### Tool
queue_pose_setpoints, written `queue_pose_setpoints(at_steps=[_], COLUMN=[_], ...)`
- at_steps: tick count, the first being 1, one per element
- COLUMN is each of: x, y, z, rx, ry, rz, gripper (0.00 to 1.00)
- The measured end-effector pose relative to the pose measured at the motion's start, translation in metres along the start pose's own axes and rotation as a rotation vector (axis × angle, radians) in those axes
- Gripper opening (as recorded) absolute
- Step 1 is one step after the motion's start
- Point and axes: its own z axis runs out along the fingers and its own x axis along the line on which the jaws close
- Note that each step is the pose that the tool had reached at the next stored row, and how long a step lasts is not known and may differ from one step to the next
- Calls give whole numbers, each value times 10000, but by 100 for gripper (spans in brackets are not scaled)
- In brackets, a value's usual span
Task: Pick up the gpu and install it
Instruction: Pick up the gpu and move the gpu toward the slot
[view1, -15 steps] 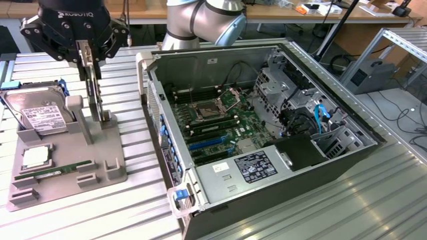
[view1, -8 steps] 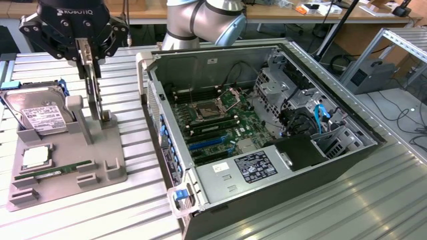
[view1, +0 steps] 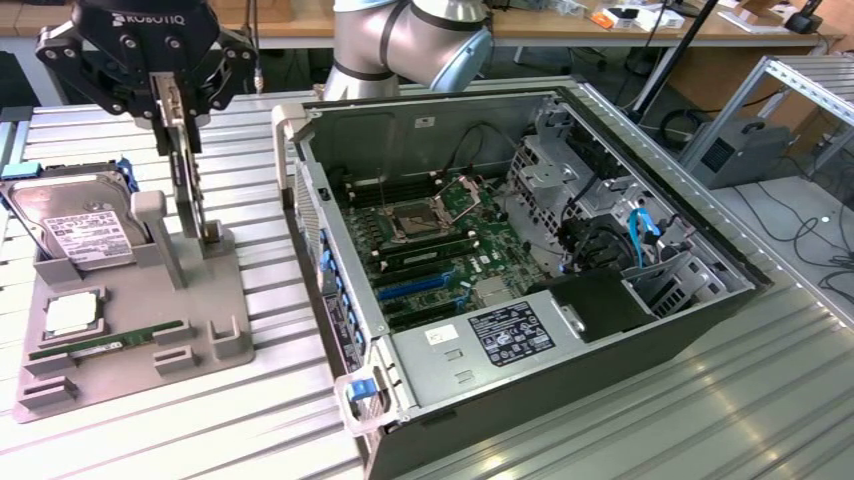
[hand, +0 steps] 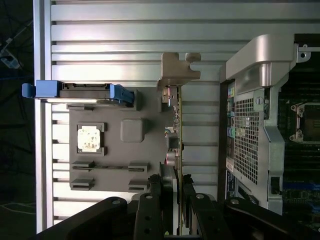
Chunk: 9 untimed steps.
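Exterior view: gripper (view1: 178, 108) sat low over the gpu (view1: 187, 185), straddling its top edge. The gpu hung upright from the gripper above the grey tray (view1: 200, 345), at the exterior view's left of the open case (view1: 310, 170) and already lifted out. The gripper was clamped on the card. On the tray were the drive (view1: 83, 232), CPU (view1: 74, 313) and RAM (view1: 107, 345), all apart from the gripper. This angle gave us the card's hanging posture and the board (view1: 427, 240) inside the case where it has to go. Wrist view: gpu (hand: 176, 125) seen edge-on as a thin line running up from the gripper (hand: 177, 184), with the bracket (hand: 177, 70) at the far end from the gripper. The tray (hand: 150, 145), CPU (hand: 90, 138) and drive (hand: 77, 92) lay to one side of the card and the case (hand: 250, 125) rear panel to the other. This angle added how well the card sat centred in the gripper, and which end carries the bracket. Our handling read: light and stiff, but thin, so it could pivot in a narrow grip. It's fragile too, with exposed components and edge contacts. Best hold looks like the flat faces near the top edge, square on, clear of both bracket and contacts.
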Motion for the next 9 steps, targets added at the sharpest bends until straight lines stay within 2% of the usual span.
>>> queue_pose_setpoints(at_steps=[9], x=[1], y=[0], z=[-25], rx=[-2], ry=[1], rz=[-1], gripper=[27])
